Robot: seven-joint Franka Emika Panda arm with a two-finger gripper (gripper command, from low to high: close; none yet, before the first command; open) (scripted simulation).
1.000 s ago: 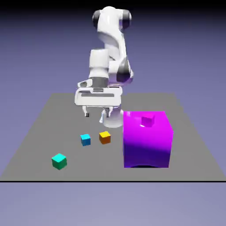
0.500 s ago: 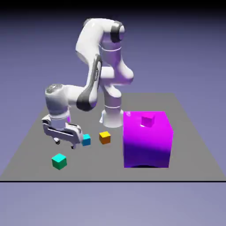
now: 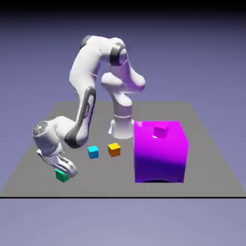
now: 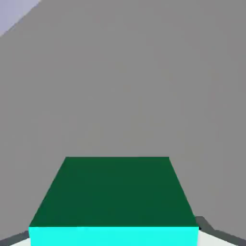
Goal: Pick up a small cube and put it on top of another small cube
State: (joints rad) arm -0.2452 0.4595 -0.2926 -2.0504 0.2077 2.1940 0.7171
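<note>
From the exterior view, I saw the gripper (image 3: 65, 171) low over the table (image 3: 33, 144), right at the teal cube (image 3: 61, 176), well to the view's left of the big magenta block (image 3: 160, 153). A blue cube (image 3: 93, 152) and an orange cube (image 3: 114, 149) sat between the two, and a small magenta cube (image 3: 161, 129) rested on the block's top. In the hand view, the teal cube (image 4: 115, 202) filled the space between the grey fingertips (image 4: 207, 226); they gripped it.

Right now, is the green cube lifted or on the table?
Lifted, just off the table. The green cube is held slightly above the grey surface in the exterior view, the gripper low around it.
</note>
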